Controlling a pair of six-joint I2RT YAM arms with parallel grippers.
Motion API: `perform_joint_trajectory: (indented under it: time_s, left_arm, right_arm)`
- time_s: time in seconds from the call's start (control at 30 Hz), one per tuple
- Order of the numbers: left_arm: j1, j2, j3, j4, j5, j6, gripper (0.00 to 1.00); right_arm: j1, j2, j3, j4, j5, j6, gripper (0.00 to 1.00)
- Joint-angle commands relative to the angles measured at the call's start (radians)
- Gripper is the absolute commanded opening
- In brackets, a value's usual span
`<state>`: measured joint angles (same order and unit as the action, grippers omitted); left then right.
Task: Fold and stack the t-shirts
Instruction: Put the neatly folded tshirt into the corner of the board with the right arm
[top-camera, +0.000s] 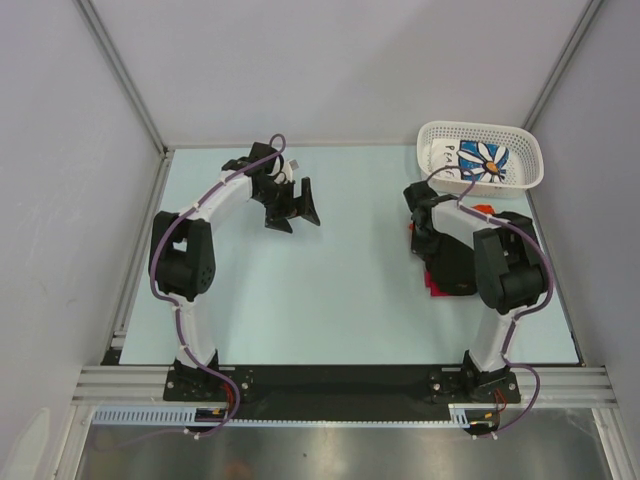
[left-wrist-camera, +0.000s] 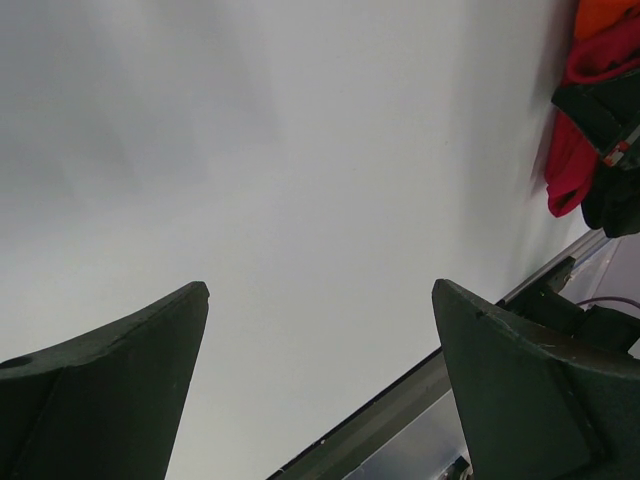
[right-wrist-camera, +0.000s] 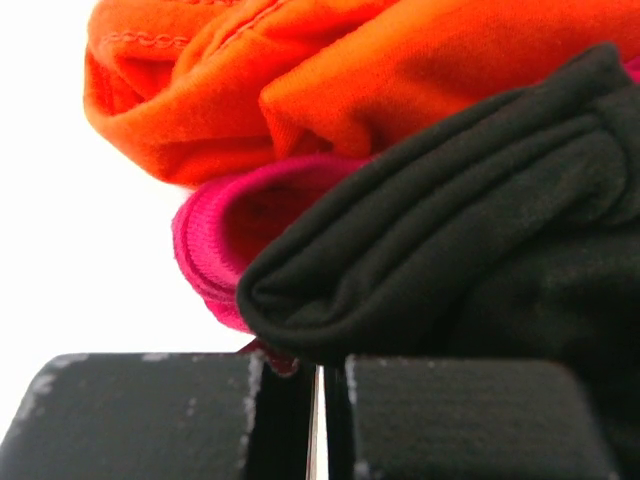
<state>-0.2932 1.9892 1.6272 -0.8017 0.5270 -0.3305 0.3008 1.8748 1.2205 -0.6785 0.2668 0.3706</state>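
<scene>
Crumpled orange, red and black cloth t-shirts (right-wrist-camera: 450, 250) lie heaped beside white plastic lattice basket (top-camera: 530, 150), directly ahead of closed right gripper (right-wrist-camera: 320, 365). Left gripper (top-camera: 295, 212) is open, empty, far from basket; right arm is nearer.

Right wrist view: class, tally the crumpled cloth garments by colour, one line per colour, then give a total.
Orange crumpled cloth garment: 1
Magenta-pink crumpled cloth garment: 1
Black crumpled cloth garment: 1
Total: 3
</scene>
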Motion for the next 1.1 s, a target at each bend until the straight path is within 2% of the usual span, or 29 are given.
perform_joint_trajectory:
  time_s: [0.0, 0.17, 0.5, 0.67, 0.87, 0.97, 1.0, 1.03, 1.07]
  left_arm:
    - [0.006, -0.029, 0.043, 0.001, 0.021, 0.024, 1.0]
    - [0.006, -0.026, 0.042, 0.002, 0.021, 0.025, 1.0]
    - [0.008, -0.024, 0.048, -0.002, 0.018, 0.025, 1.0]
    - [0.008, -0.023, 0.053, -0.002, 0.019, 0.024, 1.0]
    - [0.008, -0.03, 0.057, 0.002, 0.039, 0.025, 1.0]
    - [0.008, -0.052, 0.063, 0.01, 0.021, 0.027, 1.0]
    - [0.008, -0.059, 0.065, 0.016, 0.019, 0.033, 1.0]
    - [0.008, -0.066, 0.066, 0.019, 0.011, 0.034, 1.0]
    - [0.008, -0.078, 0.071, 0.018, 0.005, 0.038, 1.0]
  right_arm:
    - [-0.109, 0.057, -0.098, -0.061, 0.13, -0.044, 0.0]
    - [-0.189, 0.04, -0.122, -0.05, 0.158, -0.078, 0.0]
    - [-0.255, 0.006, -0.161, -0.042, 0.206, -0.09, 0.0]
    - [-0.272, 0.012, -0.153, -0.062, 0.218, -0.075, 0.0]
    - [-0.249, 0.006, -0.086, -0.096, 0.151, -0.075, 0.0]
    - [-0.165, -0.1, 0.0, -0.08, 0.068, -0.1, 0.13]
    - [-0.125, -0.139, 0.022, -0.06, 0.052, -0.117, 0.34]
    - [-0.053, -0.223, 0.048, -0.035, 0.067, -0.125, 0.48]
    - [-0.013, -0.255, 0.1, 0.021, 0.069, -0.143, 0.68]
